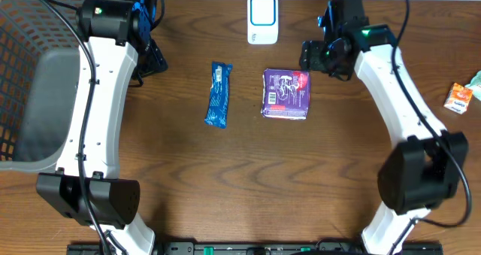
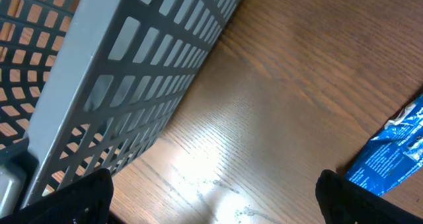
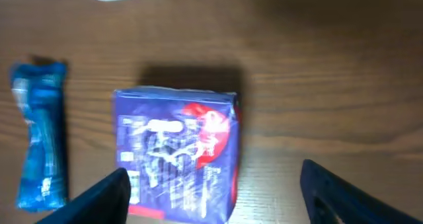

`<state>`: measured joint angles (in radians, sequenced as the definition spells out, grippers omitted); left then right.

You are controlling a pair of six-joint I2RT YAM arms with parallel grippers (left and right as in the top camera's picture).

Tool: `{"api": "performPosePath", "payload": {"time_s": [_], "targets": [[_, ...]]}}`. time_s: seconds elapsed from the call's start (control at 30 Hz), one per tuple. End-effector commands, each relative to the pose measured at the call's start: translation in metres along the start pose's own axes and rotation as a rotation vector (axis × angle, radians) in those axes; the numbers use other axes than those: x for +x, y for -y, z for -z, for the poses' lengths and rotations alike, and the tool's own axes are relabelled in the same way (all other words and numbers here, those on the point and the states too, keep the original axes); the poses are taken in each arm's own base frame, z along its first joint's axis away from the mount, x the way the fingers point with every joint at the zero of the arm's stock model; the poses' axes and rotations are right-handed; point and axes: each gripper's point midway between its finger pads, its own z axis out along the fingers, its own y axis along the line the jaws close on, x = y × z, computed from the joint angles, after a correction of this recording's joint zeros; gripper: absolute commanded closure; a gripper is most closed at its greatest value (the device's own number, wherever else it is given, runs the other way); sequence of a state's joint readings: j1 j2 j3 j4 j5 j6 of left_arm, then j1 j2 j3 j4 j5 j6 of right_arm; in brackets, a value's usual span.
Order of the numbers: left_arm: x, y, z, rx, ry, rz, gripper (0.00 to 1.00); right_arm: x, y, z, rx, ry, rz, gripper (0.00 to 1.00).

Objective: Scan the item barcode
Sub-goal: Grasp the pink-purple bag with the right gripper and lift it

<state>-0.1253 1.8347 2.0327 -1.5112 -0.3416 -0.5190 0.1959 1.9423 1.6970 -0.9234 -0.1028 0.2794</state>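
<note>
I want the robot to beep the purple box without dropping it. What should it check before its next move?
1. Right claw open, nothing in it: ok.
2. Purple box lying flat on the table, nothing on top: ok.
3. Scanner uncovered: ok.
4. Where the box's barcode is: cannot tell.
5. Blue wrapper apart from the box: ok.
6. Left claw open and away from the box: ok.
</note>
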Motion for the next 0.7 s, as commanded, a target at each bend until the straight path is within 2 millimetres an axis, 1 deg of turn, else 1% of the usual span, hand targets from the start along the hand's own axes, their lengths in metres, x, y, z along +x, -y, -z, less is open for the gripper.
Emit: {"api": "performPosePath", "payload": {"time_s": [0.0, 0.03, 0.07, 0.13, 0.17, 0.23, 0.3, 0.37, 0.47, 0.53, 0.63, 0.67], "targets": [[0.001, -0.002, -0.003, -0.01, -0.008, -0.008, 0.02, 0.034, 0.0, -0.045, -0.056, -0.17, -0.062, 0.23], [0.001, -0.002, -0.003, -0.01, -0.008, -0.008, 0.02, 0.039, 0.0, -0.052, -0.069, -0.196, -0.069, 0.26], [0.001, -0.001, -0.003, -0.01, -0.008, -0.008, 0.02, 0.046, -0.001, -0.06, -0.082, -0.225, -0.077, 0.3], [0.001, -0.002, -0.003, -0.01, -0.008, -0.008, 0.02, 0.056, -0.002, -0.077, -0.109, -0.279, -0.093, 0.44], [0.001, -0.002, -0.003, -0.01, -0.008, -0.008, 0.02, 0.06, -0.003, -0.083, -0.122, -0.3, -0.099, 0.53], [0.001, -0.002, -0.003, -0.01, -0.008, -0.008, 0.02, 0.069, -0.004, -0.096, -0.151, -0.342, -0.116, 0.64], [0.001, -0.002, -0.003, -0.01, -0.008, -0.008, 0.02, 0.075, -0.004, -0.104, -0.156, -0.367, -0.121, 0.81], [0.001, -0.002, -0.003, -0.01, -0.008, -0.008, 0.02, 0.077, -0.003, -0.107, -0.152, -0.378, -0.122, 0.99], [0.001, -0.001, -0.003, -0.01, -0.008, -0.008, 0.02, 0.071, -0.002, -0.102, -0.155, -0.354, -0.089, 0.99], [0.001, -0.002, -0.003, -0.01, -0.008, -0.008, 0.02, 0.06, 0.003, -0.094, -0.11, -0.319, -0.077, 0.99], [0.001, -0.002, -0.003, -0.01, -0.008, -0.008, 0.02, 0.038, 0.019, -0.068, 0.016, -0.234, -0.054, 0.99], [0.001, -0.001, -0.003, -0.01, -0.008, -0.008, 0.02, 0.03, 0.026, -0.055, 0.074, -0.197, -0.045, 0.99]]}}
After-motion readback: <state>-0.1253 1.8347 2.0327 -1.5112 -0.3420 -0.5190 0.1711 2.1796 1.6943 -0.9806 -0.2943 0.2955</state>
